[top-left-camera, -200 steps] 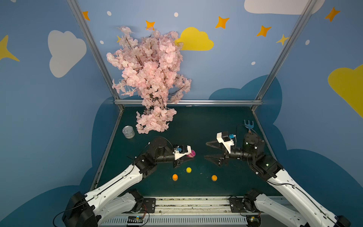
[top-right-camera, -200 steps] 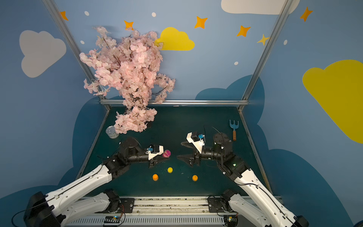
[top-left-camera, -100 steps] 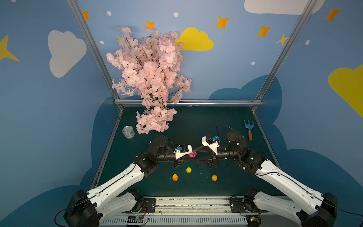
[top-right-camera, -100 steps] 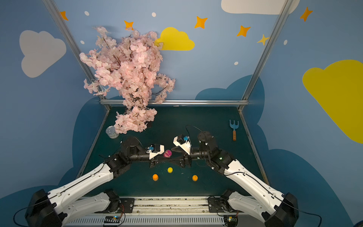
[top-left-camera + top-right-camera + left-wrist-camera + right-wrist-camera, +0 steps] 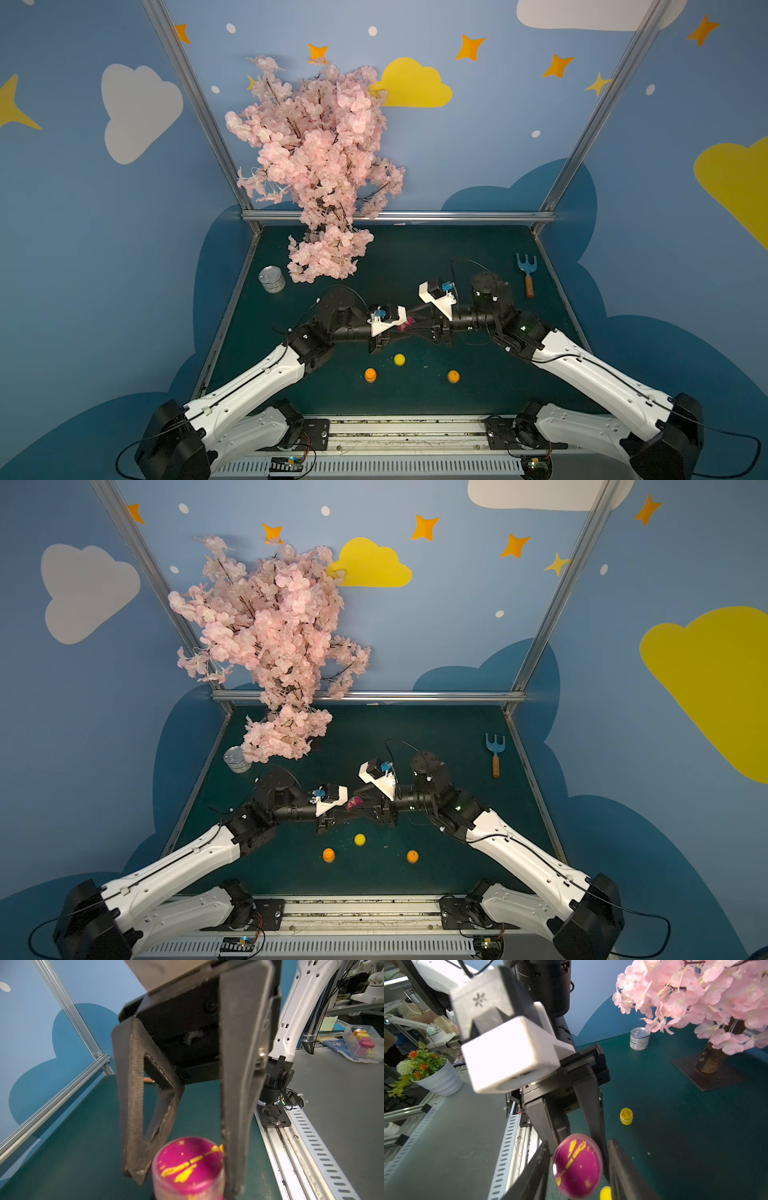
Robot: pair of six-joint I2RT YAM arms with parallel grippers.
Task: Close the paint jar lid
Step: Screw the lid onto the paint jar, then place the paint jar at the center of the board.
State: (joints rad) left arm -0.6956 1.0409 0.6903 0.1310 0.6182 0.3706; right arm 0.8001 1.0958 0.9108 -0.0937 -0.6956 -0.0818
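Reaching in from the right, the right arm has swung to the middle since a second ago. Its tool was wide then and has narrowed as it met the jar held out by the other arm, which has barely shifted. Largest is the dark green desk (image 5: 436, 266), with a pink artificial blossom tree (image 5: 316, 166) standing at its far left. Both white-and-black arms stretch over the desk's middle, nose to nose. A silver tin can (image 5: 272, 279) stands by the left edge, and a blue hand rake with a wooden handle (image 5: 527, 274) lies far right, both well apart from the work. Near the front sit a yellow paint pot (image 5: 399, 359), an orange paint pot (image 5: 370, 375) to its left and a second orange paint pot (image 5: 453, 376) to its right. The left tool (image 5: 400, 329) is clamped on the body of the small magenta paint jar (image 5: 187, 1193), holding it upright clear of the desk, mouth facing up. The right tool (image 5: 184, 1183) straddles the round magenta lid smeared with yellow paint (image 5: 577, 1165), its jaws narrow and close on either side. Whether the pads already bite I cannot tell. The lid looks seated on the jar's mouth, so I judge placing done. What remains is gripping it, twisting it tight and letting go. How far the thread is home is hidden.
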